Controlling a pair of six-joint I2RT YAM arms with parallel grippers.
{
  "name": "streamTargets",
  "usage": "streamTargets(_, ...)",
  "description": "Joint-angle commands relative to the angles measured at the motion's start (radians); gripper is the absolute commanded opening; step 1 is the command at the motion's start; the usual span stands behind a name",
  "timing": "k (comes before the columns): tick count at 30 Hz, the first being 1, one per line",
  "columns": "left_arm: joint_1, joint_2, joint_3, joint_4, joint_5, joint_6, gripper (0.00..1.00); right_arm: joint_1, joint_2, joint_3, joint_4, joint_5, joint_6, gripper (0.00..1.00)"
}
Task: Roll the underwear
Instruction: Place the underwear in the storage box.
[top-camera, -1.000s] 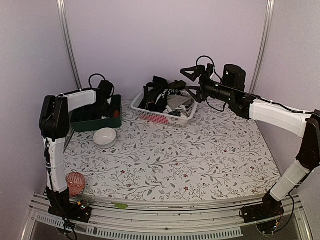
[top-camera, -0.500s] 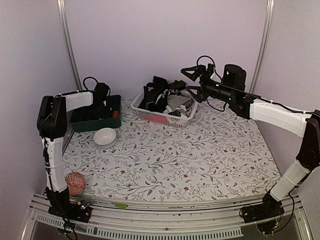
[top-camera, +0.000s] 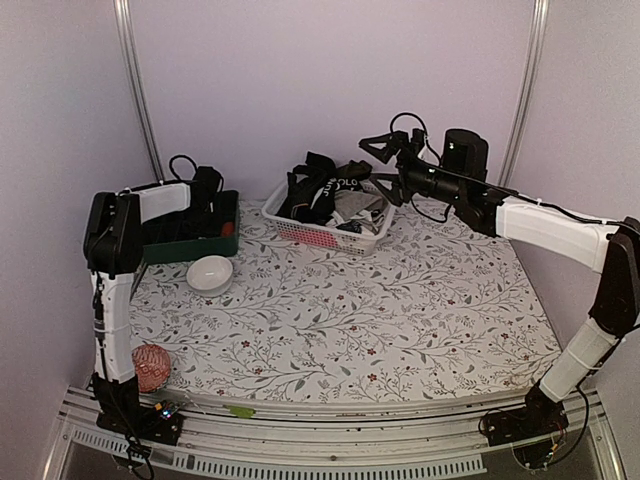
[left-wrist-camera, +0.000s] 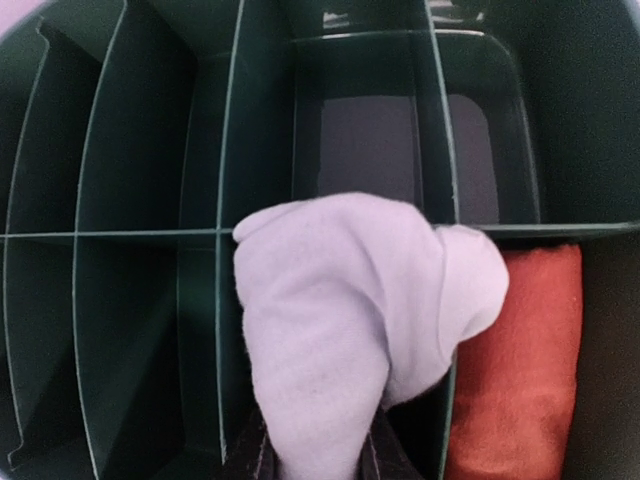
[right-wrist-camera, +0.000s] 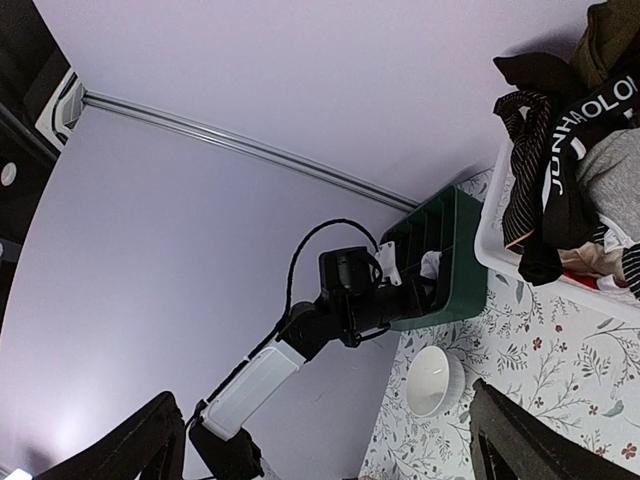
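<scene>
While the left fingers (left-wrist-camera: 250, 464) pinch narrowly on a white underwear roll (left-wrist-camera: 340, 300), it sits over the dividers of the green organizer (left-wrist-camera: 130, 150), touching a red roll (left-wrist-camera: 520, 350) alongside. Across the tabletop (top-camera: 400, 300), the right fingers (right-wrist-camera: 135, 450) hang spread wide beside the white basket (top-camera: 300, 228), with the underwear heap (top-camera: 325, 190) piled inside.

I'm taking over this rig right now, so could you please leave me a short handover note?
The left gripper is shut on the white roll, held over the green organizer beside the compartment holding an orange roll.
The right gripper is open and empty, above the white basket.
Done: two pieces rolled.
Left: drop the white roll into a compartment, then roll the underwear pile in the basket.
</scene>
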Motion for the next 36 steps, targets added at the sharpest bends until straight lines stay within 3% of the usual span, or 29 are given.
streamTargets(1,0.01,0.074,0.018,-0.025,0.118,0.049,0.0,-0.014,0.007,0.036,-0.007,-0.011,0.002,0.99)
streamTargets(15,0.048,-0.052,-0.025,-0.146,0.356,0.126,0.0,-0.032,0.02,0.129,-0.093,-0.022,0.014,0.99)
streamTargets(25,0.059,-0.102,-0.055,-0.154,0.353,0.078,0.0,-0.038,0.05,0.227,-0.192,-0.013,0.021,0.99)
streamTargets(36,0.088,-0.055,-0.057,-0.208,0.429,0.051,0.0,-0.038,0.065,0.318,-0.296,0.027,0.015,0.99)
